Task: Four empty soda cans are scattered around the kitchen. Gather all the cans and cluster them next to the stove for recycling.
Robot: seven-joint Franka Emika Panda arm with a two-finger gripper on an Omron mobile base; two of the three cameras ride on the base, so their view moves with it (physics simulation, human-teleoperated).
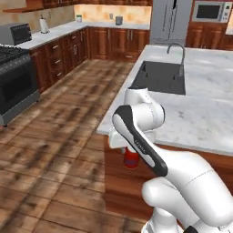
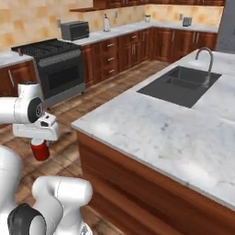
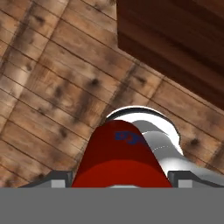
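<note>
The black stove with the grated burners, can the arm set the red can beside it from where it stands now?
Probably not: the black stove lies across open wood floor, well beyond the gripper holding the red can.

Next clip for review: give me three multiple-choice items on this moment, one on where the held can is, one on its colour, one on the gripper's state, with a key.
1. Where is the red soda can?
A. On the island counter
B. In the air over the wood floor, beside the island
C. On the stove

2. What colour is the can's body?
A. Red
B. Green
C. Yellow

3. What is the state of the gripper?
A. Wide open and empty
B. Shut on the can
C. Shut on the faucet

Key: 1 B, since both base views show it hanging under the hand, off the island counter and far from the stove; 2 A, red in every view; 3 B, since the hand view shows the can sitting between the two fingertips.
</note>
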